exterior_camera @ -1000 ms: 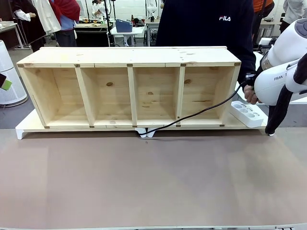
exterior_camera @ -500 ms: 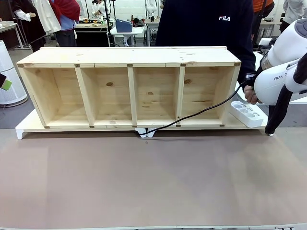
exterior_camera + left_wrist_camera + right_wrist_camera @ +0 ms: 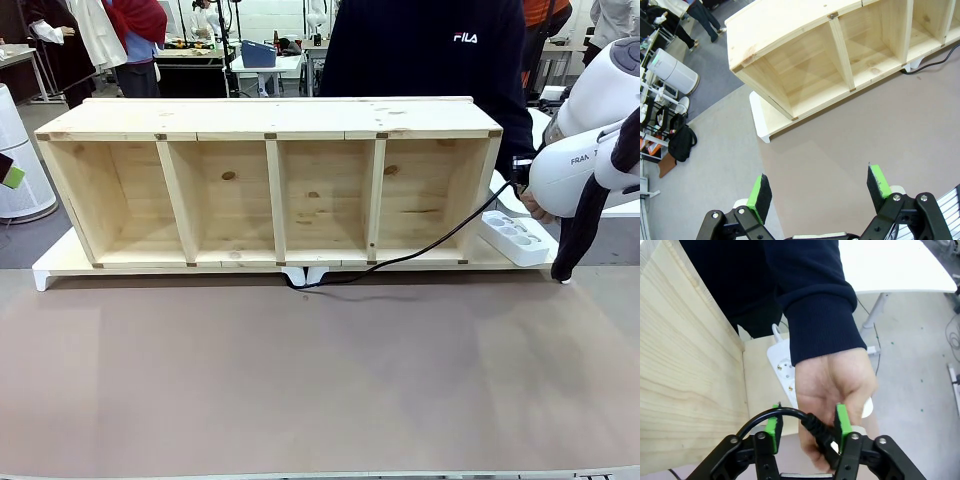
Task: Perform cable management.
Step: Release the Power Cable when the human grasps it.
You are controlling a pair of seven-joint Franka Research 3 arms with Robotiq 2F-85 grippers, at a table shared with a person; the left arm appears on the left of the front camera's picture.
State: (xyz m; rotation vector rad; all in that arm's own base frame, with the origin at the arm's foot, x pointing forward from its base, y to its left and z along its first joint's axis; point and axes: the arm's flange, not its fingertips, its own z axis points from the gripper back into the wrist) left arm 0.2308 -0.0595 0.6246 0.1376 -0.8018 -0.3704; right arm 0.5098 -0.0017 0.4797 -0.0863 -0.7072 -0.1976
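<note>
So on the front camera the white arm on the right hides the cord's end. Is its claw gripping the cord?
Observer: No. The right claw is open, and the cable passes between its green pads.
Operator: Then who's holding it?
Observer: The person's hand grips the plug end there.
Operator: And the other arm?
Observer: The left claw is open and empty, above the table near the shelf.
</note>
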